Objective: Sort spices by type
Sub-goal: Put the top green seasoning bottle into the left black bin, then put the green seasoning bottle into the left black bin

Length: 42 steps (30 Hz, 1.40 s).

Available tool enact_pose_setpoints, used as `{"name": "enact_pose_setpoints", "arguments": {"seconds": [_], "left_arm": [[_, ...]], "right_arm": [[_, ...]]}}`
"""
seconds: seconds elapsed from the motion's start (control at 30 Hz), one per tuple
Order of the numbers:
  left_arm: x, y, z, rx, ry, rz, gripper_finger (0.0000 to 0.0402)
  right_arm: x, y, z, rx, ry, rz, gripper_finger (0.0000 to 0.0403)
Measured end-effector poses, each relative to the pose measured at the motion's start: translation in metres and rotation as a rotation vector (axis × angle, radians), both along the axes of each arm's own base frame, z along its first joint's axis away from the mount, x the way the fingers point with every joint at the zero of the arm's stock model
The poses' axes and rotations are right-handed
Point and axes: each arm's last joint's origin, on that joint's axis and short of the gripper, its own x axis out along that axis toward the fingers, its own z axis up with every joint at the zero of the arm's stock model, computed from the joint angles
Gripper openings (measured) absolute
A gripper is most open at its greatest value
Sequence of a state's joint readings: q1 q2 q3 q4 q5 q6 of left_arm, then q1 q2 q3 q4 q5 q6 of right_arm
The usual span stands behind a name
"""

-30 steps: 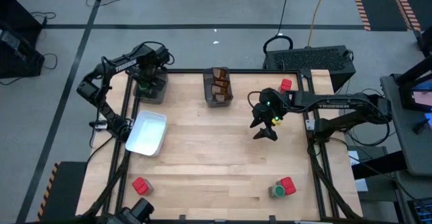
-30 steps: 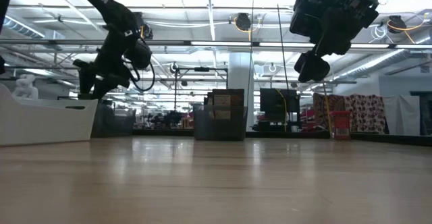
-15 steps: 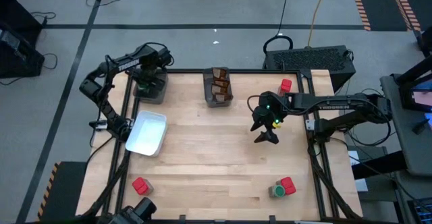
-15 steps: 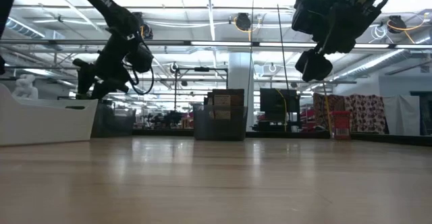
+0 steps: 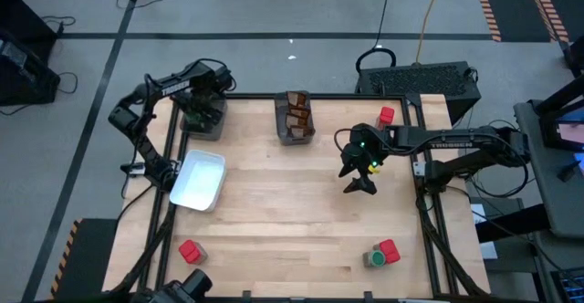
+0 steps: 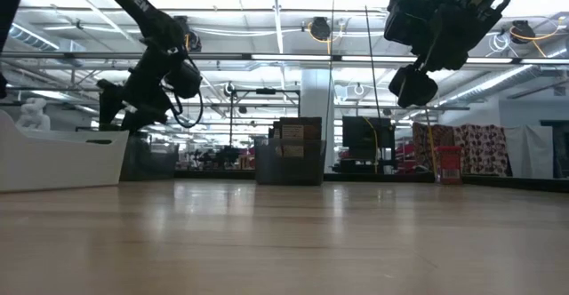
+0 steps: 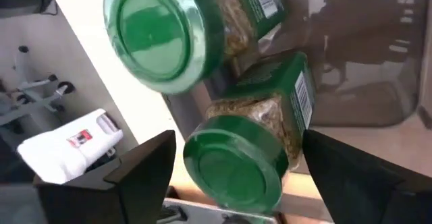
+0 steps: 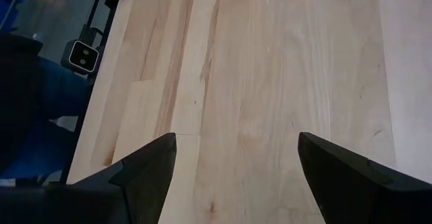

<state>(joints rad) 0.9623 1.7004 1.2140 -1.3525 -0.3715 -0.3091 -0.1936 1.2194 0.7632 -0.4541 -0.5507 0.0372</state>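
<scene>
My left gripper [image 5: 202, 111] hangs over the dark grey bin [image 5: 213, 126] at the table's far left corner. In its wrist view two green-lidded jars stand upright in that bin. The nearer jar [image 7: 250, 150] is between the open fingers of my left gripper [image 7: 237, 140], with a small gap on each side; the other jar [image 7: 169, 35] stands just beyond it. My right gripper [image 5: 360, 184] hangs open above bare wood right of the table's middle. One red container [image 5: 190, 250] sits near left, another [image 5: 390, 248] stands beside a green-lidded jar [image 5: 374, 258] near right, and a third [image 5: 386, 116] sits far right.
A second dark bin [image 5: 294, 119] holding brown packets stands at the far middle. A white tray [image 5: 199, 180] lies at the left edge, near my left arm. Bare wood stretches across the table's middle and under my right gripper [image 8: 236, 143].
</scene>
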Motion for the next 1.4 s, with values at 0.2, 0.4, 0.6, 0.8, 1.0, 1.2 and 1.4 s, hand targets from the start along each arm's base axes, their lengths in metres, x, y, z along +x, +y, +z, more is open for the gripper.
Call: {"name": "enact_pose_setpoints", "arguments": {"seconds": [0.2,0.4,0.6,0.8,1.0,1.2,1.4], "left_arm": [[0.002,-0.006,0.004,0.068,0.13,-0.043,0.0328],[0.001,-0.013,0.019,0.13,0.129,-0.075,0.0328],[0.006,-0.027,0.051,0.203,-0.021,-0.087,0.0328],[0.028,-0.054,0.088,0.191,-0.517,-0.176,0.0328],[0.076,-0.099,0.12,0.122,-1.072,-0.422,0.0329],[0.134,-0.163,0.133,0.104,-1.345,-0.73,0.0329],[0.176,-0.217,0.138,0.11,-1.593,-0.993,0.0329]], "right_arm": [[0.0,0.0,0.0,-0.004,-0.003,0.004,0.0293],[0.0,0.0,0.0,-0.01,-0.008,0.011,0.0293],[0.0,0.0,0.0,-0.014,-0.01,0.014,0.0293],[0.0,0.0,0.0,-0.014,-0.01,0.014,0.0293],[0.0,0.0,0.0,-0.016,-0.009,0.01,0.0293],[0.0,0.0,0.0,0.023,0.017,-0.033,0.0293],[0.0,0.0,0.0,0.077,0.052,-0.09,0.0293]]}}
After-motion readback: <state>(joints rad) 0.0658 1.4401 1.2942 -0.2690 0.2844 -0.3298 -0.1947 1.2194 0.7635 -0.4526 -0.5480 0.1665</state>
